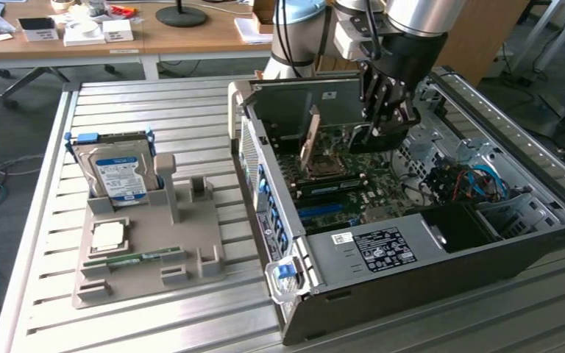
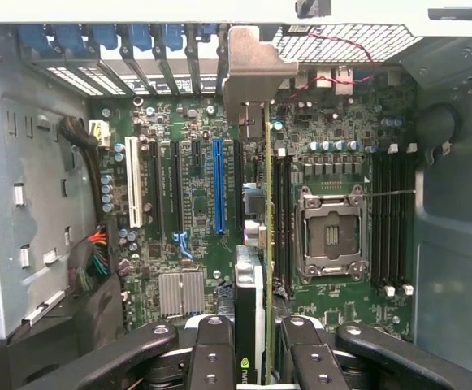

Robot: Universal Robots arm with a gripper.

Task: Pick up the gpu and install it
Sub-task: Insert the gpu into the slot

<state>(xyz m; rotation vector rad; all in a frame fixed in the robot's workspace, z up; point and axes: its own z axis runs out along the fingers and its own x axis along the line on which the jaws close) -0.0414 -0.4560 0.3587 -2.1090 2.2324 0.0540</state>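
The gpu (image 2: 252,292) is seen edge-on, a thin green card with a black cooler. Its silver bracket (image 2: 252,73) stops short of the rear slot openings of the open computer case (image 1: 440,257). My gripper (image 2: 256,361) is shut on the card's near end, one black finger (image 2: 211,349) on each side. The card stands upright over the motherboard (image 2: 195,203), between the blue expansion slot (image 2: 217,187) and the memory slots. In the exterior view my gripper (image 1: 388,126) reaches down into the case with the card's dark body (image 1: 366,140) below it. Whether the card sits in a slot I cannot tell.
The empty CPU socket (image 2: 331,236) lies beside the card. On the slatted table, at the exterior view's left, a grey fixture (image 1: 145,250) holds a silver hard drive (image 1: 115,173), a CPU (image 1: 109,234) and a memory stick (image 1: 135,259). Cables (image 1: 469,180) lie bunched toward the case's right end.
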